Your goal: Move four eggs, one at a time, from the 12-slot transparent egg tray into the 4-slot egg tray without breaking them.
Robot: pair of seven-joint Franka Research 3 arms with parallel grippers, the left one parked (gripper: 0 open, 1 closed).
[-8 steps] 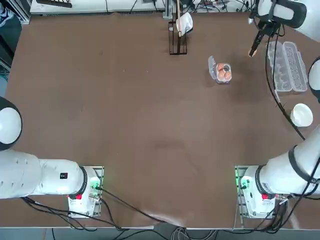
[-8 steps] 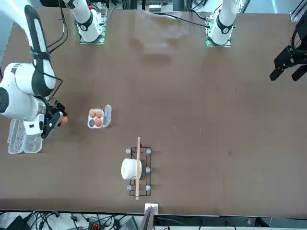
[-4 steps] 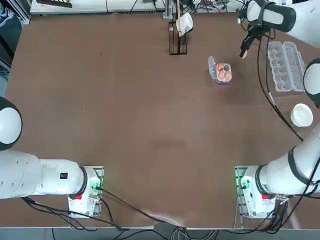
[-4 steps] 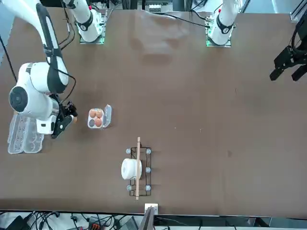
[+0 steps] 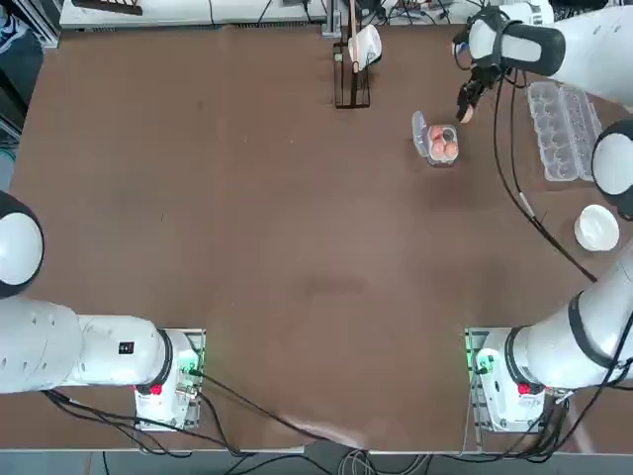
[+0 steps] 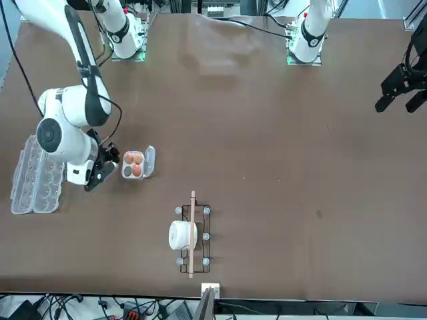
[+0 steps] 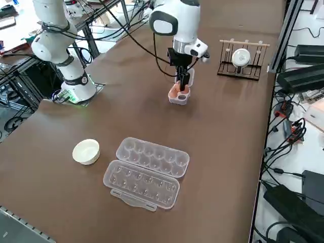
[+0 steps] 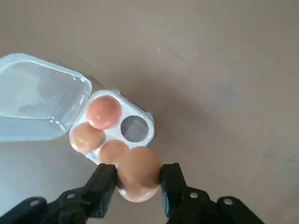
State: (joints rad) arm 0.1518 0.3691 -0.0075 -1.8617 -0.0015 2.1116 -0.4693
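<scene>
**Fourth egg carried to the small tray**

The right arm's black two-finger gripper point(image 8: 138, 179) was closed on a small orange-brown oval egg point(image 8: 138, 173), held between its two fingers just beside the small square clear-greyish four-cup plastic tray point(image 8: 140, 138) and above the table. Three orange-brown eggs sat in that tray: one point(image 8: 104, 111) next to the hinged lid flap point(image 8: 42, 98), a second point(image 8: 86, 136) beside it, and a third point(image 8: 112, 151) partly hidden behind the held egg. One cup point(image 8: 134, 127) remained empty.

The step in hand appeared to be the last transfer. The long rectangular clear plastic twelve-cup carton point(image 7: 147, 172) lay well apart, lid open, and no egg showed in it. The next move called for bringing the held egg squarely over the empty cup, lowering gently, and only then opening the fingers. The seated neighbours crowded that cup, so a finger might nudge one on the way down; a slow, vertical descent looked safest.

A white round bowl point(image 7: 85, 151) stood near the long carton, and a dark wire rack point(image 7: 242, 63) holding a white piece stood beyond the small tray. Neither lay in the way.
</scene>
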